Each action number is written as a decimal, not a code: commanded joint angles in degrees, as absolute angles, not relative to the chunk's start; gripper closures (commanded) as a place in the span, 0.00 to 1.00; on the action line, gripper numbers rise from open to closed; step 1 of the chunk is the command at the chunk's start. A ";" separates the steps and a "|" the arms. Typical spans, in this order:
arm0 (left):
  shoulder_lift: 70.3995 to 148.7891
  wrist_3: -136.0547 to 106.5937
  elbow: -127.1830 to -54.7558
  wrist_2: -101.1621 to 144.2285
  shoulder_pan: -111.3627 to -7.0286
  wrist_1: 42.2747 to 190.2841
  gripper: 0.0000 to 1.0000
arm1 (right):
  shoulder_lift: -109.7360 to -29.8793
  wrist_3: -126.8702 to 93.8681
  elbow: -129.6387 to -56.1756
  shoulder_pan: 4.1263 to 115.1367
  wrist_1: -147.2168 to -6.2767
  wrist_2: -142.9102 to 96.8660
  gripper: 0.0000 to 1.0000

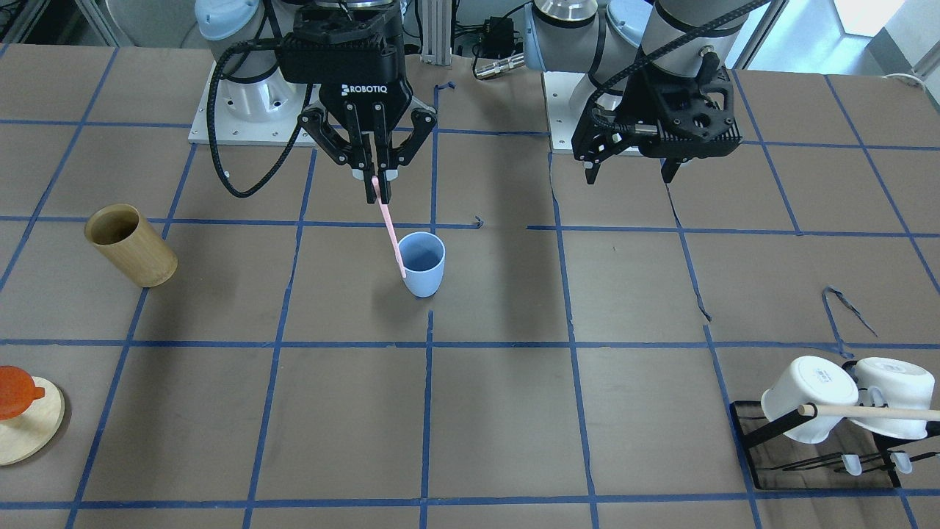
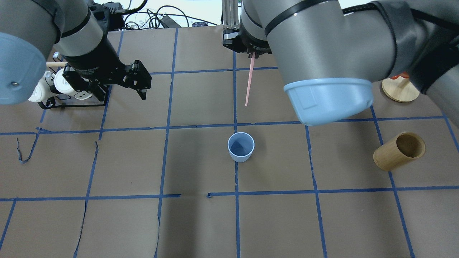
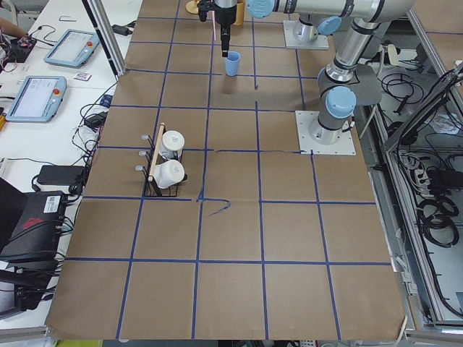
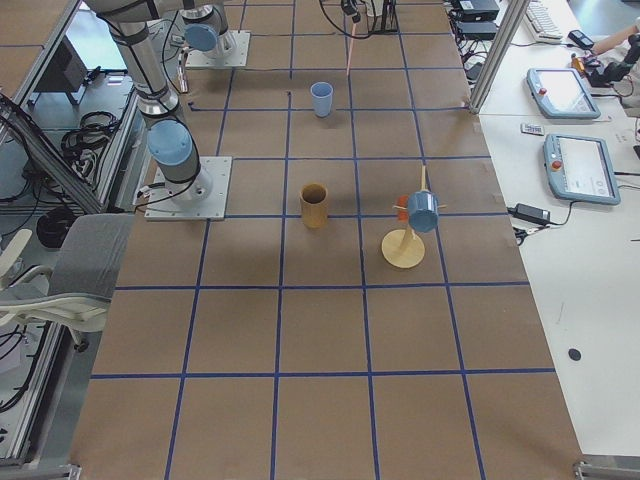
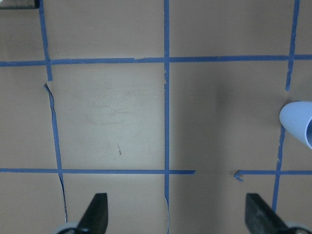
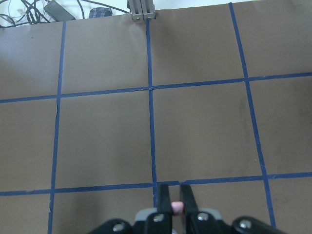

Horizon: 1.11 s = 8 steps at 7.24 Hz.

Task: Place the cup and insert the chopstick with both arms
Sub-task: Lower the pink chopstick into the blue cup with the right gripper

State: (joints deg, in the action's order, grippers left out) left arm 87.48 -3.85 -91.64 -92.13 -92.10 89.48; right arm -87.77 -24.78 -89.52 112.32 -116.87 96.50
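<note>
The light blue cup (image 1: 424, 264) stands upright near the table's middle, also in the overhead view (image 2: 241, 147) and at the right edge of the left wrist view (image 5: 300, 122). My right gripper (image 1: 378, 187) is shut on the top end of a pale pink chopstick (image 1: 389, 228), which hangs slightly tilted. Its lower tip lines up with the cup's rim in the front view but sits beyond the cup in the overhead view (image 2: 249, 80), so it hangs in the air above the cup. My left gripper (image 1: 630, 176) is open and empty, well to the side of the cup.
A tan bamboo cylinder (image 1: 132, 246) stands on my right side of the table. A round wooden stand (image 1: 26, 433) with an orange piece is at the far right. A black rack (image 1: 822, 463) with two white mugs is on my left side, far from me.
</note>
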 commanded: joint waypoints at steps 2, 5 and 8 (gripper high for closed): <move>87.45 -3.78 -91.40 -91.93 -92.02 88.86 0.00 | -89.90 -26.63 -90.96 113.82 -114.79 96.68 0.99; 87.36 -3.78 -91.32 -91.94 -91.93 88.86 0.00 | -91.58 -27.59 -94.12 113.91 -114.60 96.59 0.99; 87.28 -3.78 -91.14 -92.20 -91.85 88.86 0.00 | -90.27 -29.18 -94.39 114.08 -116.36 96.42 0.99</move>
